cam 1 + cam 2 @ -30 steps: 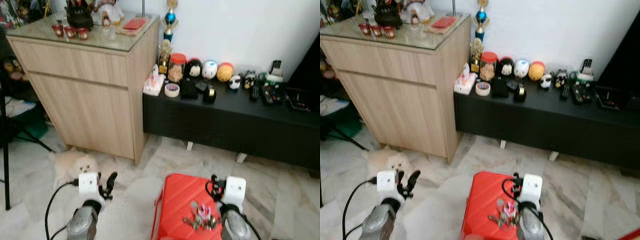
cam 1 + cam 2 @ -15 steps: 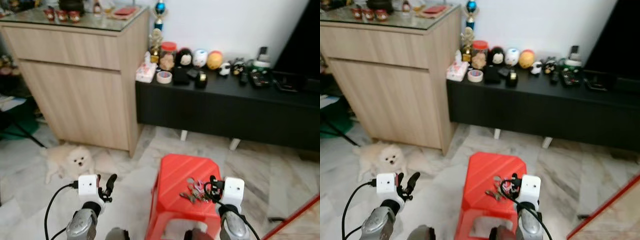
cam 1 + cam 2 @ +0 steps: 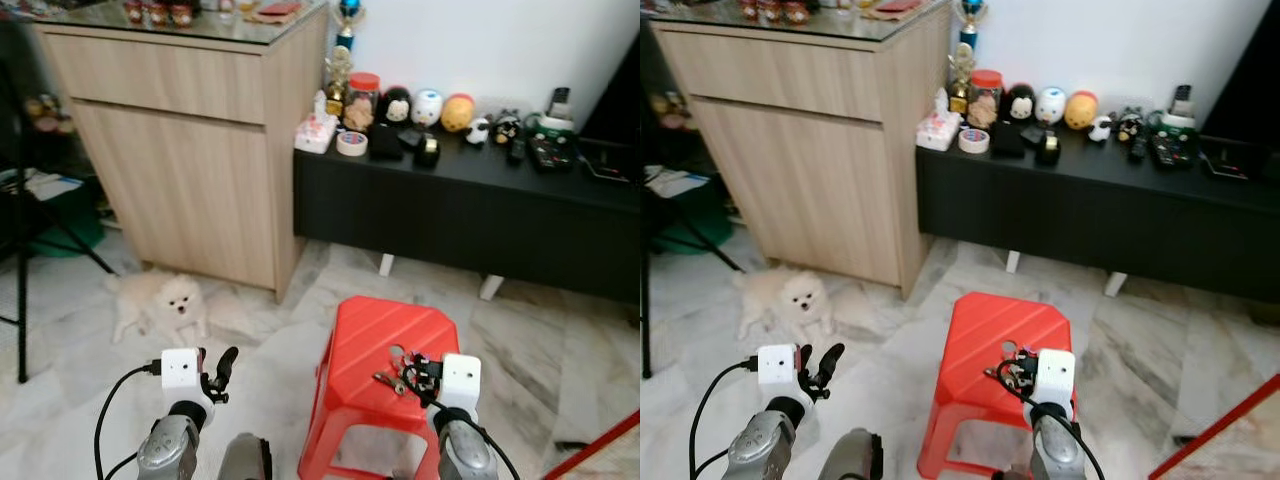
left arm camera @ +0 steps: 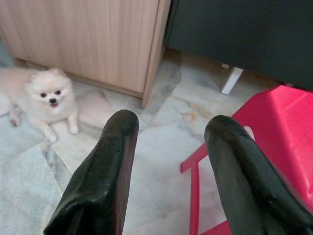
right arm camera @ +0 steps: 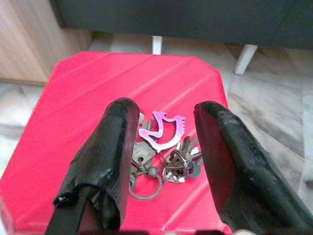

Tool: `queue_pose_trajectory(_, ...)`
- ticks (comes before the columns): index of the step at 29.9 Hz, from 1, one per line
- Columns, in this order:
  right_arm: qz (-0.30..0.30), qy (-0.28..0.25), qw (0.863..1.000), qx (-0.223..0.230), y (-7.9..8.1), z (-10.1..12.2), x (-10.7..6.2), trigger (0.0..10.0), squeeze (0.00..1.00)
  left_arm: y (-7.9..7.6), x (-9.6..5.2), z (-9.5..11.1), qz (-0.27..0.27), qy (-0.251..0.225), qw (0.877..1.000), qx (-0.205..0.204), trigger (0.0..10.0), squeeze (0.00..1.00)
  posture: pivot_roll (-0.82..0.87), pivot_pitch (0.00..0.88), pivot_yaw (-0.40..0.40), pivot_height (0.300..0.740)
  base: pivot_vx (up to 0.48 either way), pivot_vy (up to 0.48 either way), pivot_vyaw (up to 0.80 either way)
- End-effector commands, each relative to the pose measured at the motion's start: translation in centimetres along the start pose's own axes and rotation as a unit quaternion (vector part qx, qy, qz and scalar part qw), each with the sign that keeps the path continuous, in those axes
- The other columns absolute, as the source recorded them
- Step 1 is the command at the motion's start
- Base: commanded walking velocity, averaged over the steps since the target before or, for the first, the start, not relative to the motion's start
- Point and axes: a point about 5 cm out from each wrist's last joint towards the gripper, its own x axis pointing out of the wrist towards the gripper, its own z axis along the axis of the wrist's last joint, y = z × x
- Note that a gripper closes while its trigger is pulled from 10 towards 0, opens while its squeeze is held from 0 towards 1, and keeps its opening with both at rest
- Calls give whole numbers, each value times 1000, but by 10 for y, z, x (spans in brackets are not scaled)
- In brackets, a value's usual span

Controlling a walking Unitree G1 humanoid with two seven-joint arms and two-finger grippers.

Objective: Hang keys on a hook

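Right pincer [image 5: 161, 147] hangs released over the red stool [image 3: 385, 345], its two black fingers [image 5: 115, 147] spread either side of the keys [image 5: 164, 156], which lie in a loose bunch with a pink clip on the stool's seat. Left pincer [image 4: 168, 161] is likewise released, held low over the marble floor [image 3: 270, 350] beside the stool. Both silver arms reach forward and down. A small cream dog [image 3: 165, 300] lies on the floor by the wooden cabinet [image 3: 190, 150]. A black counter [image 3: 470, 220] along the wall carries jars and small figures.
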Motion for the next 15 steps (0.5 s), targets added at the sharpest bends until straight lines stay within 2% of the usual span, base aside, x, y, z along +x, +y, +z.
queue_pose_trajectory(1,-16,26,1000,1,-6,-5,1,10000,0,-3,2,-1,-7,10,1000,2,10000,0,77,14,-78,637,0,0,0)
queue_pose_trajectory(6,-53,77,996,6,-15,-11,3,10000,0,-4,2,-1,-8,10,1000,1,10000,0,78,18,-73,637,0,0,0)
queue_pose_trajectory(9,-55,86,995,0,-17,-10,5,10000,0,-4,3,-1,-8,11,1000,2,10000,0,81,21,-73,637,0,0,0)
queue_pose_trajectory(15,-71,103,992,22,-24,-2,12,10000,0,-2,4,2,-7,9,1000,3,10000,0,84,25,-71,637,0,0,0)
